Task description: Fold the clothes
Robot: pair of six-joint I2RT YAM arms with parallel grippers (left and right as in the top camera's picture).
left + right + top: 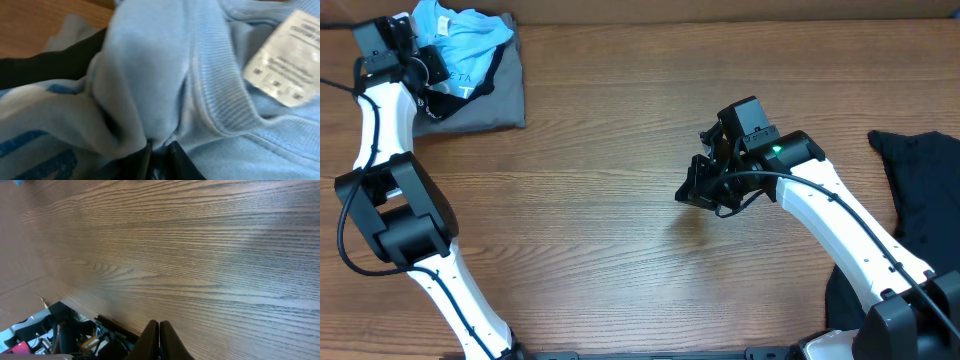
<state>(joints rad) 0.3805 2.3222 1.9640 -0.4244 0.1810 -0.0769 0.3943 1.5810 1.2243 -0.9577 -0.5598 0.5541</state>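
Light blue T-shirt (465, 35) lies crumpled at the table's (610, 200) far-left corner, pinched by the left gripper (160, 150); black garment (920, 190) heaped at its right edge; right gripper (158, 340) pressed together, empty. Folding seems well begun.

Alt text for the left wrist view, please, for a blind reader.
A bunched fold of the light blue T-shirt fills the frame, pinched at bottom centre by the dark jaws of the left gripper. A white care label lies upper right; dark cloth shows at left.

free: surface (610, 220) centre to 6 o'clock | blocked: clothes heap (470, 40) 10 o'clock, black garment (925, 190) 3 o'clock, right arm (840, 210) 4 o'clock
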